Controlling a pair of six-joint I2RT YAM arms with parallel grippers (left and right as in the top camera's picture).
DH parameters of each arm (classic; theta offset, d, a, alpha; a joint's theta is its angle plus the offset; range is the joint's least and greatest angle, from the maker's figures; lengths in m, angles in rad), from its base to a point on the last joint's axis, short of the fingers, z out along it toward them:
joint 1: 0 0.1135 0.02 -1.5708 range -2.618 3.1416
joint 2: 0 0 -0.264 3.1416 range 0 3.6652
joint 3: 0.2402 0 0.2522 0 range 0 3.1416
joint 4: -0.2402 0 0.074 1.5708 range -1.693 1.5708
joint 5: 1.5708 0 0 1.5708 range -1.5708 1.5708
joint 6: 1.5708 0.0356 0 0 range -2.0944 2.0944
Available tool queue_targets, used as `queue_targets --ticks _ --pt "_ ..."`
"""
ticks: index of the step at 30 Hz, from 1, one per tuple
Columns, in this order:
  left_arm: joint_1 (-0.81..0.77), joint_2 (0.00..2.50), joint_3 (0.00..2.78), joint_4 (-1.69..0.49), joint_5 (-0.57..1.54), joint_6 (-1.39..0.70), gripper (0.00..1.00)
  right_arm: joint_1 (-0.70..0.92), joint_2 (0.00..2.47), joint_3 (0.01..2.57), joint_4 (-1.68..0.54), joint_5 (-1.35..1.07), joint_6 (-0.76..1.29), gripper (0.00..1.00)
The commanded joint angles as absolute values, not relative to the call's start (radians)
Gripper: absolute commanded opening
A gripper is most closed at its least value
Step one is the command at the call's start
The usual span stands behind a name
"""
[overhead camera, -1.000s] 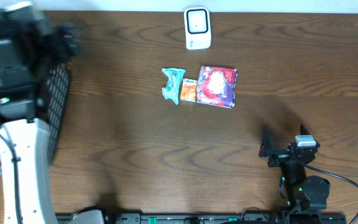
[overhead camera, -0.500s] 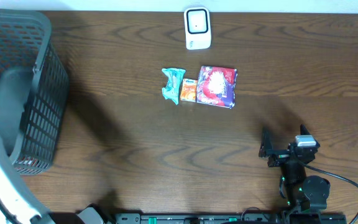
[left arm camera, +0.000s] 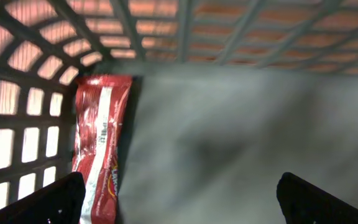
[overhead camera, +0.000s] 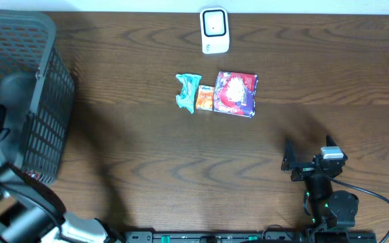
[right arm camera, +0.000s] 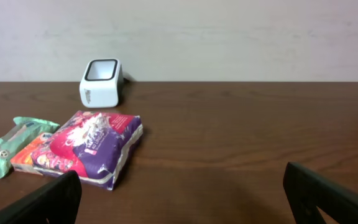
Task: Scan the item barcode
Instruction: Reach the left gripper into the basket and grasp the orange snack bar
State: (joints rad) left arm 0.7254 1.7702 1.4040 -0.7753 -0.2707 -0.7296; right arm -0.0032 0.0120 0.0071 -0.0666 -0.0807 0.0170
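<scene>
- Red with a white stripe and blurred print, the glossy packet [left arm camera: 98, 168] lies flat on the grey floor of the basket [left arm camera: 185, 25], tight against its lattice wall. We cannot make out a barcode on it.
- Just above it, our left hand [left arm camera: 179, 199] hangs with fingertips spread wide and nothing between them.
- Our right hand [right arm camera: 185, 196] is likewise spread wide and empty, low over the wooden surface [overhead camera: 181, 169] near its front right edge.
- Farther out, mid-surface, lie a purple packet [overhead camera: 235, 93], a small orange box [overhead camera: 204, 98] touching its left side, and a crumpled teal wrapper [overhead camera: 188, 90] just beside the box. The white scanner [overhead camera: 215, 30] stands beyond them, near the far edge.
- Only the left wrist view shows us the glossy packet; from overhead the arm and the basket wall hide it. Only the right wrist view shows the scanner as an upright box with a dark-rimmed top.
- A second ago our left arm was a blur covering most of the basket. Now the basket shows plainly and the arm sits lower along the left edge. The three mid-surface items and the scanner have not shifted.
</scene>
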Motion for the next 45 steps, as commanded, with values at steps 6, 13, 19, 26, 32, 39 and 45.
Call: queue_targets --ticks 6,13,19,26,32,39,45 --pt "0.777 1.933 1.411 -0.809 -0.316 -0.784 0.98 0.002 0.006 0.006 -0.071 -0.077 0.014 0.99" --pt "0.816 1.995 1.411 -0.821 -0.316 -0.808 0.98 0.002 0.006 0.006 -0.071 -0.077 0.014 0.99" --pt "0.82 2.017 1.411 -0.826 -0.316 -0.818 0.98 0.002 0.006 0.006 -0.071 -0.077 0.014 0.99" --pt "0.82 2.02 1.396 -0.826 -0.316 -0.85 0.99 0.002 0.006 0.006 -0.071 -0.077 0.014 0.99" --pt "0.82 2.02 1.34 -0.776 -0.316 -0.87 0.72 0.002 0.006 0.006 -0.071 -0.077 0.014 0.99" --pt "0.82 2.02 1.339 -0.781 -0.266 -0.87 0.36 0.002 0.006 0.006 -0.071 -0.077 0.014 0.99" --pt "0.82 2.013 1.343 -0.754 -0.116 -0.869 0.07 0.002 0.006 0.006 -0.071 -0.077 0.014 0.99"
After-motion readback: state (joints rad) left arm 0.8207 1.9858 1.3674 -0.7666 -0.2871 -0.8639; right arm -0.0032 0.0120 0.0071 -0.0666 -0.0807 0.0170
